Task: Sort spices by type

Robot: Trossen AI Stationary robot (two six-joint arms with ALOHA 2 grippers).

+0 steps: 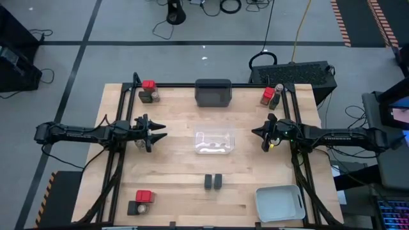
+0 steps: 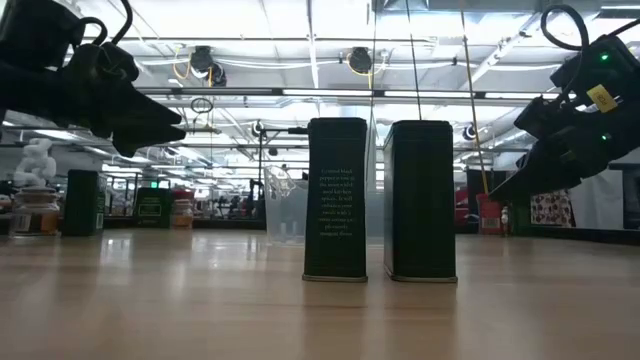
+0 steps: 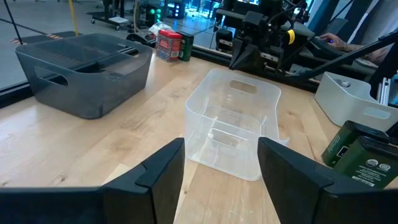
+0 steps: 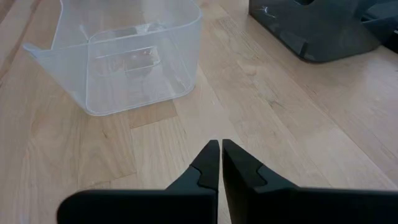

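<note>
Left gripper (image 1: 160,131): hovers over the counter (image 1: 172,191) at its left side, fingers (image 3: 163,168) parted about halfway, nothing between them.
Right gripper (image 1: 255,132): hovers at the right side, fingers (image 4: 208,163) pressed together, holding nothing.
Clear tray (image 1: 214,141): mid-counter, between the two grippers, apart from both; looks empty.
Dark grey tray (image 1: 213,92): far edge, centre.
Pale grey tray (image 1: 279,203): near right corner.
Black boxy spices (image 1: 213,181): two upright, side by side, just toward the near edge from the clear tray; well apart from both sets of fingers.
Far-left group (image 1: 149,91): a red-topped spice with a jar beside it, beyond the left gripper, not touched.
Far-right group (image 1: 271,96): a red-topped spice and a dark container, beyond the right gripper, not touched.
Near-left group (image 1: 142,201): a red-topped spice with a round jar beside it, at the near left corner.
Jar under left gripper (image 1: 140,144): a small greyish shape shows just beside the fingers; cannot tell what it is.
</note>
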